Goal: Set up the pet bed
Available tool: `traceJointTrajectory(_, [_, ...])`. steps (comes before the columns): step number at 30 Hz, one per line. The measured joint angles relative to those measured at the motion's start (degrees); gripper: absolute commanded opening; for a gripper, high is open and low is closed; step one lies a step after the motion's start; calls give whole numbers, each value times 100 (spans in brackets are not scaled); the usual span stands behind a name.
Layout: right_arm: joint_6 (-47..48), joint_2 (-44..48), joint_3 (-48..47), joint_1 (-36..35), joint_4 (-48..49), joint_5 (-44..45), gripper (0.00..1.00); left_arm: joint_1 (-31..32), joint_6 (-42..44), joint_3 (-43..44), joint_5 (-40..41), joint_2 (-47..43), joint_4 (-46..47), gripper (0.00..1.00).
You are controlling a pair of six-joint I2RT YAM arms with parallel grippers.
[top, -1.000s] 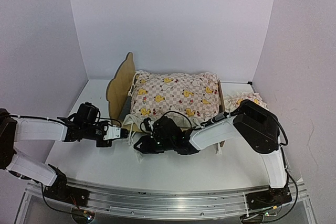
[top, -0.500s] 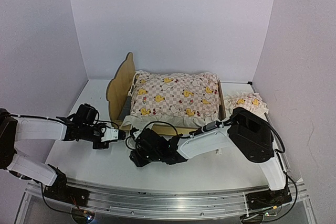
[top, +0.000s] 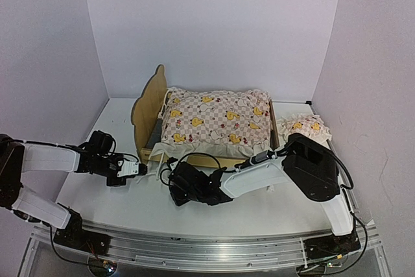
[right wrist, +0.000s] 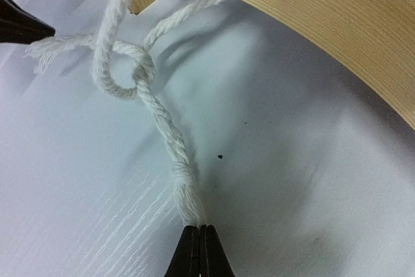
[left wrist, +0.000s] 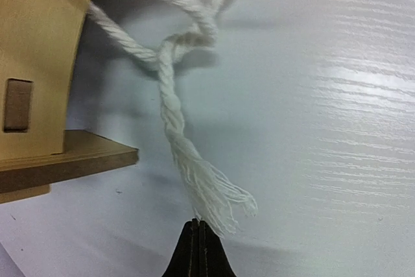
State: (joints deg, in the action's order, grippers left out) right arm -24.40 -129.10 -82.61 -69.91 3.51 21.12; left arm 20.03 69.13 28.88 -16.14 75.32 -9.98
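Two grippers work one tie: the right gripper (right wrist: pixel 200 230), jaws pressed together, pinches one end of a white cord (right wrist: pixel 167 131), while the left gripper (left wrist: pixel 199 228), likewise closed, is right beside the frayed tail (left wrist: pixel 211 192) of the other end. Between them sits a loose knot (right wrist: pixel 141 69), just beside the near corner of the pet bed (top: pixel 148 105). The bed stands on the table (top: pixel 126 207) carrying the duck-print quilt (top: pixel 217 118), with the pillow (top: pixel 305 124) lying apart to its right. Tying appears under way; the next move likely calls for opening the left gripper and closing it on the frayed tail
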Motion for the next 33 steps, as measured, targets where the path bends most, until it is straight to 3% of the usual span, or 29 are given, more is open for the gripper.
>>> traceJointTrajectory(1, [10,0,-3,1,-3,-13,0,0,67,-45,-2,13,-5,4])
traceJointTrajectory(3, [25,0,-19,6,-23,-41,0,0,233,-112,-32,43,-85,26])
traceJointTrajectory(5, [42,0,-37,12,-52,-82,0,1,366,-107,-150,55,-215,41])
traceJointTrajectory(7, [63,0,-56,13,-81,-132,0,0,380,-43,-324,59,-348,48])
traceJointTrajectory(13, [133,0,-109,22,-164,-226,0,52,-70,451,-843,93,-461,50])
traceJointTrajectory(17, [167,0,-126,38,-189,-286,0,438,-718,554,-937,176,-368,51])
traceJointTrajectory(24, [188,0,-129,44,-188,-314,0,994,-1826,685,-562,871,122,52])
traceJointTrajectory(33, [155,0,-129,131,-181,-305,0,1045,-2123,663,49,1322,987,53])
